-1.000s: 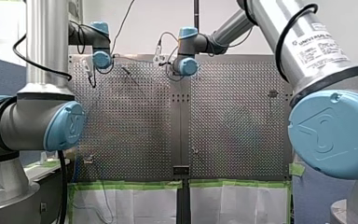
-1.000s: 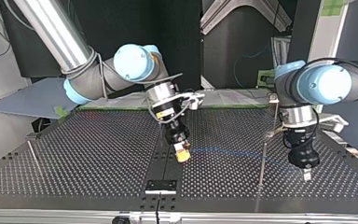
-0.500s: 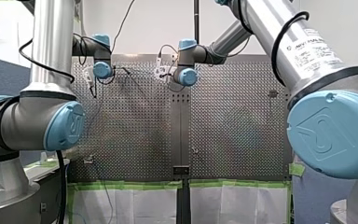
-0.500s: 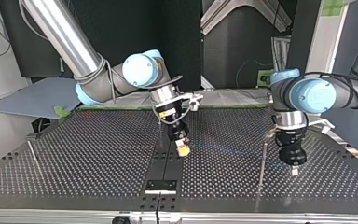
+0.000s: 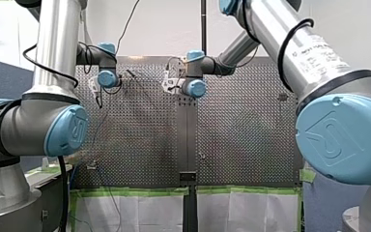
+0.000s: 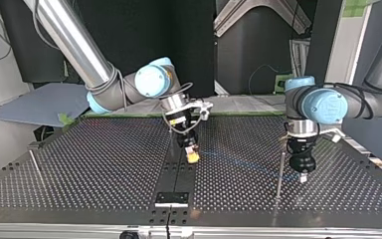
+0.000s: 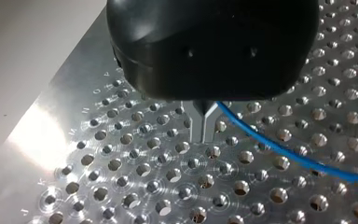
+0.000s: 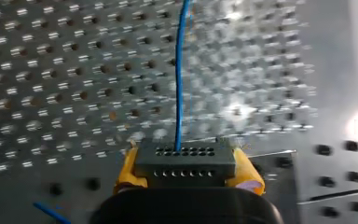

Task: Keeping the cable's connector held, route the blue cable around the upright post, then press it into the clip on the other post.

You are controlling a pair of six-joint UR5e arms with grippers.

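Right jaws tight on connector (image 8: 185, 161), left jaws tight on blue cable (image 7: 279, 149), contact half-hidden

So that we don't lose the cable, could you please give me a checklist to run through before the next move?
1. Connector held between right gripper's yellow pads: ok.
2. Left gripper shut on blue cable: ok.
3. Cable wrapped around upright post: cannot tell; left gripper hangs just beside it.
4. Cable at the other post, top view's left: not ok; none near it.
5. Cable run ahead of the connector free of snags: ok.
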